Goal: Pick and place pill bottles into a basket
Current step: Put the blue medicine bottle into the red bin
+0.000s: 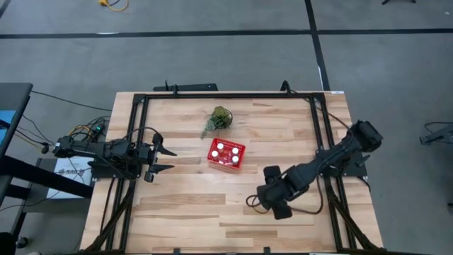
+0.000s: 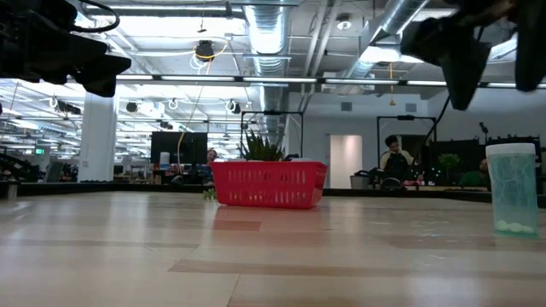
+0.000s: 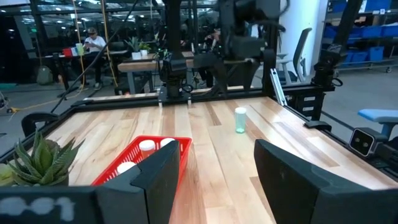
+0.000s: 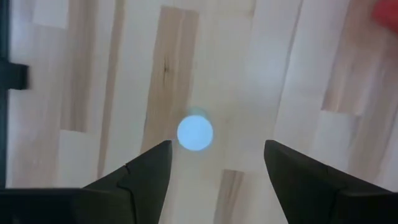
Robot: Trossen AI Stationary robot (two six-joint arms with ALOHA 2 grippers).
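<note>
The red basket (image 1: 226, 152) stands at mid-table with several white pill bottles (image 1: 220, 147) upright inside; it also shows in the low view (image 2: 269, 183) and the left wrist view (image 3: 140, 163). One pill bottle (image 4: 195, 132) stands alone on the wood, right of the basket; it also shows in the low view (image 2: 512, 189) and the left wrist view (image 3: 240, 119). My right gripper (image 4: 214, 168) is open, points down and hovers above this bottle without touching it; in the high view my right gripper (image 1: 271, 185) hides it. My left gripper (image 1: 166, 159) is open and empty, left of the basket.
A small green plant (image 1: 218, 119) stands just beyond the basket toward the far edge. A black frame (image 1: 226, 95) runs along the table's far and side edges. Bare wood lies in front of the basket toward the near edge. People sit in the room behind.
</note>
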